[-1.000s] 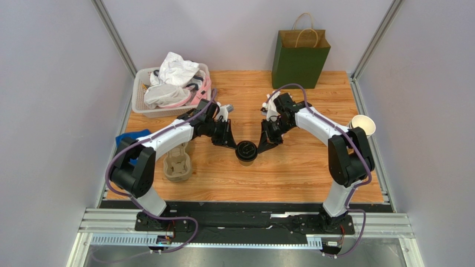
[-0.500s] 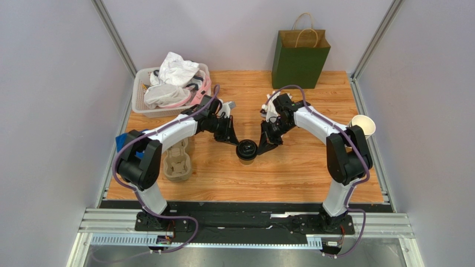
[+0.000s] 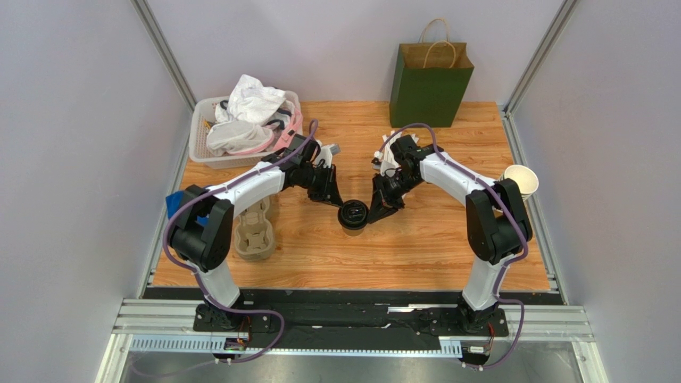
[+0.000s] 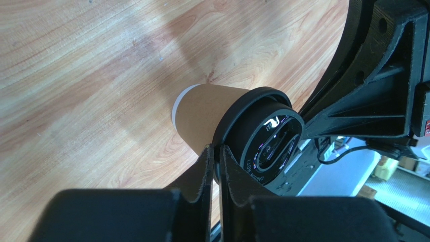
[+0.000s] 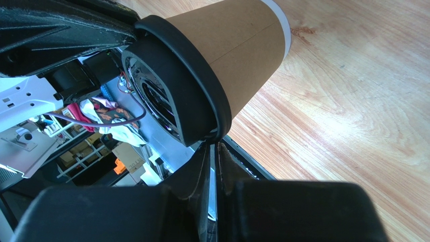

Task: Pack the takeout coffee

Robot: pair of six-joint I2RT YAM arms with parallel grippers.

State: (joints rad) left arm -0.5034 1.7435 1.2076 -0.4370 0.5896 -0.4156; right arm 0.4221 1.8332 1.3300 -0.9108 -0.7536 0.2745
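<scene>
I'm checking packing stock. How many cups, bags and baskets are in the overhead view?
Cups: 2 (lidded cup, open cup)
Bag: 1
Basket: 1
Total: 4

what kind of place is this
Likely a lab robot cell staged for takeout packing: grey panel walls, wooden tabletop, green paper bag, brown paper cup with black lid.
</scene>
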